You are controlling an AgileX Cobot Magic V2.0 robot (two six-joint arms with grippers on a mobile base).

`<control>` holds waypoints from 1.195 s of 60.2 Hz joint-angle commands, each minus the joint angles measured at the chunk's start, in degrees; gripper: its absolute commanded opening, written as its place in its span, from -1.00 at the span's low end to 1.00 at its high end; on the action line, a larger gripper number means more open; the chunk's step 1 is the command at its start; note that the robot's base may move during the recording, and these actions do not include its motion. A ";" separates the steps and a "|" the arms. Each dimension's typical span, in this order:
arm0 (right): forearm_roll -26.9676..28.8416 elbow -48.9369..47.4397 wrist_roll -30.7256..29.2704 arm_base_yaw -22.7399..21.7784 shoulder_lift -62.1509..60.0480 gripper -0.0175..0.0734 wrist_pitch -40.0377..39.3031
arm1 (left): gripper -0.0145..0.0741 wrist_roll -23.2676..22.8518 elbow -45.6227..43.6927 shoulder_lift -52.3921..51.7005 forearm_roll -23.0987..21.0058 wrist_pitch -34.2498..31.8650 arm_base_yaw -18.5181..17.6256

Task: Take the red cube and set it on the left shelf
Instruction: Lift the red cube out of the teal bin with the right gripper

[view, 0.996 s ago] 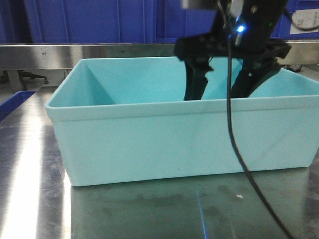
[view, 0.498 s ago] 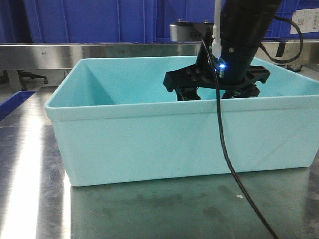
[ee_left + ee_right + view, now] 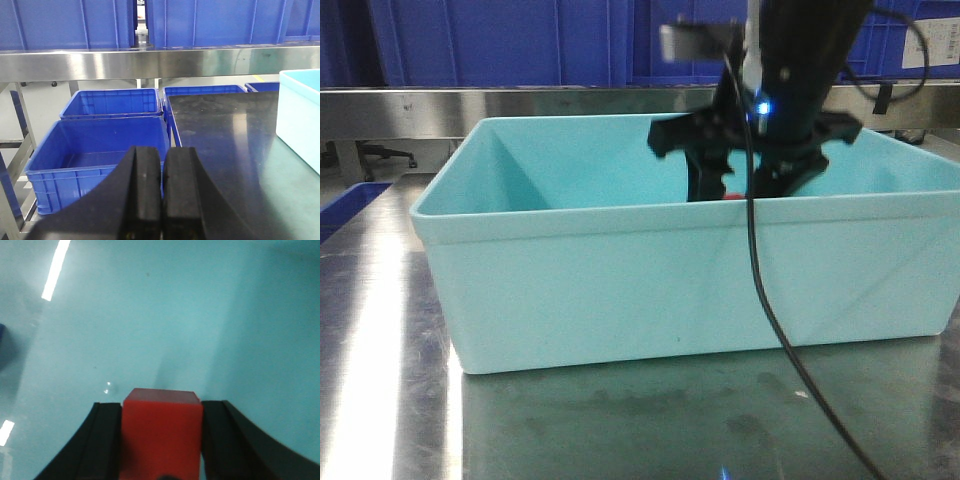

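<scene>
Walls of the turquoise tub [image 3: 620,270] ring the right claw [image 3: 735,192]; only straight up is open. Behind it, blue crates [image 3: 490,40] line the left shelf [image 3: 520,100] above its rail

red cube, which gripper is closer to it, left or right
Right. The right gripper is shut on the red cube inside the turquoise tub; the left gripper sits shut and empty outside the tub.
</scene>
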 commanded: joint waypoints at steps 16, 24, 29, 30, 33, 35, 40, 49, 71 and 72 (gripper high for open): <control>-0.37 -0.44 -0.02 -0.17 -21.40 -0.10 -2.67 | -0.44 -0.05 1.32 -0.95 -0.39 -4.98 -0.07; -0.37 5.48 -0.07 -0.17 -30.08 -0.10 -6.51 | -0.44 -0.05 1.32 -0.95 -0.39 -4.98 -0.07; -0.37 10.96 -0.07 -0.17 -36.93 -0.10 -9.95 | -0.44 -0.05 1.32 -0.95 -0.39 -4.98 -0.07; -0.37 11.93 -0.07 -0.17 -38.01 -0.10 -10.59 | -0.44 -0.05 1.32 -0.95 -0.39 -4.98 -0.07; -0.37 15.81 -0.07 -0.17 -41.64 -0.10 -13.35 | -0.44 -0.05 1.32 -0.95 -0.39 -4.98 -0.07; -0.37 17.75 -0.07 -0.17 -43.71 -0.10 -14.86 | -0.44 -0.05 1.32 -0.95 -0.39 -4.98 -0.07; -0.37 23.33 -0.07 -0.17 -49.51 -0.10 -19.14 | -0.44 -0.05 1.32 -0.95 -0.39 -4.98 -0.07; -0.37 32.23 -0.07 -0.17 -58.46 -0.10 -24.67 | -0.44 -0.05 1.32 -0.95 -0.39 -4.98 -0.07; -0.37 44.14 -0.07 -0.17 -73.82 -0.10 -30.11 | -0.44 -0.05 1.32 -0.95 -0.39 -4.98 -0.07; -0.37 44.35 -0.07 -0.17 -74.22 -0.10 -30.36 | -0.44 -0.05 1.32 -0.95 -0.39 -4.98 -0.07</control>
